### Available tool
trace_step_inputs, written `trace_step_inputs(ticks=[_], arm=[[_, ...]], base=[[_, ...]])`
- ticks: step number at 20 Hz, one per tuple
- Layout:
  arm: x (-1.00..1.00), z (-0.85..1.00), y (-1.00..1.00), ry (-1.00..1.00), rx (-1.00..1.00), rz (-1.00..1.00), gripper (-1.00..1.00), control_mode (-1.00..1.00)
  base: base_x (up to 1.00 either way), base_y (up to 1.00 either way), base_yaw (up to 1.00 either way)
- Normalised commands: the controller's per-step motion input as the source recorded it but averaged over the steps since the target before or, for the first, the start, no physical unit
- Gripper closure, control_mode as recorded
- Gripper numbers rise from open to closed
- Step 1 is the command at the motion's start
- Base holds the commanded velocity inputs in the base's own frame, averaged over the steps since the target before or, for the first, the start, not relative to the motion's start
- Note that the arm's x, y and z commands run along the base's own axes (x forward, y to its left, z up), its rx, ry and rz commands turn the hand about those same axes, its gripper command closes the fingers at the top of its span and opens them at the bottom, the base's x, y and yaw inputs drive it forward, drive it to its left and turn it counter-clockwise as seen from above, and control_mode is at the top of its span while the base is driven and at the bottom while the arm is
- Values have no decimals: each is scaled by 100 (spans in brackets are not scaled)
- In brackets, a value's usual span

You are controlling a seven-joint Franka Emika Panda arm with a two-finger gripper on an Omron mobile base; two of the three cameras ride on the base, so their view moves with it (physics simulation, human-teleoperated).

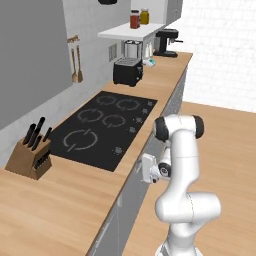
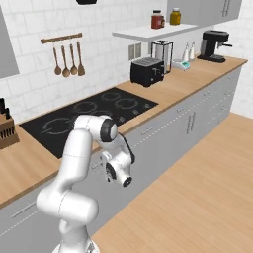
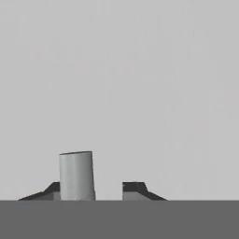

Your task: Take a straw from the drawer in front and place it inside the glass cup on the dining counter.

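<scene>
My gripper (image 3: 93, 190) points straight at the flat light-grey front of the drawer (image 3: 140, 84), very close to it. A short grey handle bar (image 3: 76, 175) stands between the jaws, against the left fingertip (image 3: 50, 191), with a gap to the right fingertip (image 3: 136, 188). From the base, the hand (image 1: 148, 168) is pressed to the cabinet front just under the wood worktop's edge, also seen as the hand (image 2: 117, 172) below the hob. The drawer looks closed. The straw, the glass cup and the dining counter are out of view.
The wood worktop (image 1: 60, 210) carries a black hob (image 1: 102, 127), a knife block (image 1: 30, 157), a toaster (image 1: 127, 71) and a coffee machine (image 2: 213, 45). Grey cabinet fronts (image 2: 197, 121) run below it. Open wood floor (image 2: 197, 197) lies to my right.
</scene>
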Motion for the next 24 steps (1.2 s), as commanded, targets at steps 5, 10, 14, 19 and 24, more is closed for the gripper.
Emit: trace_step_inputs(ticks=[5,10,14,19,24], arm=[[-45,0,-66,0,8,-2,100,-100],[-52,0,-93,0,12,0,100,-100],[-57,0,-95,0,11,0,100,-100],[-56,0,-97,0,12,0,100,-100],[-35,-10,-67,2,6,-2,-100,-100]], base=[[0,0,0],[0,0,0],[0,0,0],[0,0,0],[0,0,0]])
